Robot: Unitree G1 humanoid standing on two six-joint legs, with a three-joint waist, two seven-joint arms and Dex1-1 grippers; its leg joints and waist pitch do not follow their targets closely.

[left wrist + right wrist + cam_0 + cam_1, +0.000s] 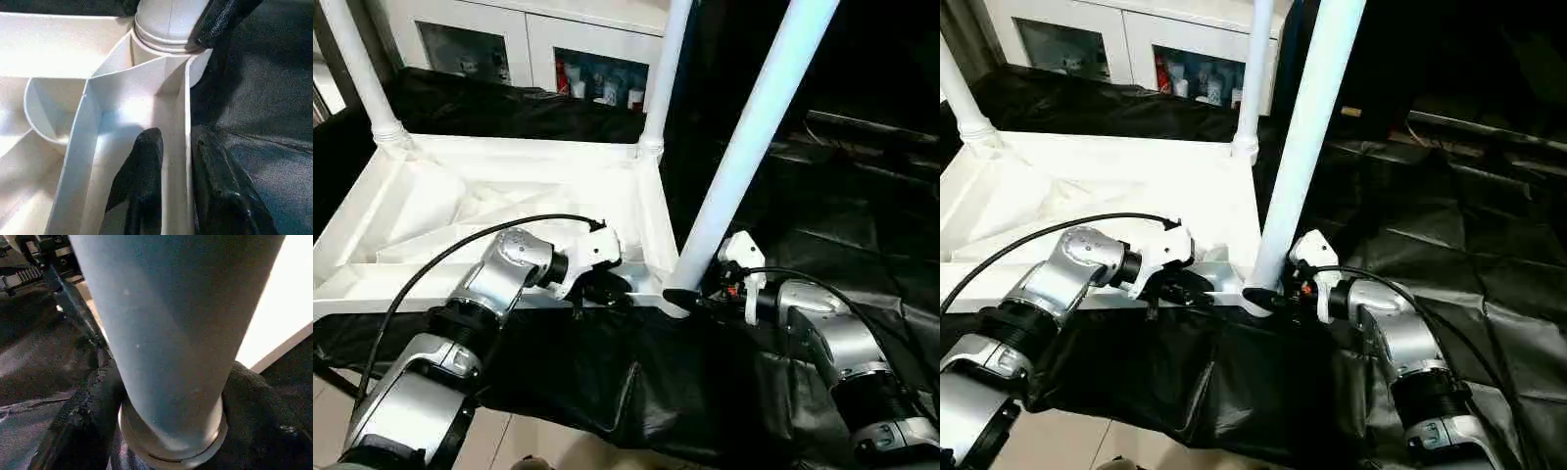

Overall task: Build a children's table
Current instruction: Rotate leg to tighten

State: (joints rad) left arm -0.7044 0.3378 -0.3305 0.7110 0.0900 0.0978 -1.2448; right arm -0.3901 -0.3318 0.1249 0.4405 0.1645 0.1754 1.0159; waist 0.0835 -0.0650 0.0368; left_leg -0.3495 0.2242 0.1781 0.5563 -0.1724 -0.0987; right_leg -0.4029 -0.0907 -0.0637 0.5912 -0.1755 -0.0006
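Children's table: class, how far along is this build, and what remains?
Done: two far legs stand in the upturned top's sockets. In hand: the right tool grips the third leg at its near-right socket; the left tool sits at the top's near rim. Left: the fourth corner is out of frame, probably one leg.

White plastic table top [431, 211] with white tube legs [754, 137]; black cloth [842, 196] draping the tabletop; silver forearms [494, 274] with black gripper fingers [142, 186]; white cabinet [538, 29] at 12 o'clock.

glossy white plastic legs [749, 147], black cloth [607, 382]
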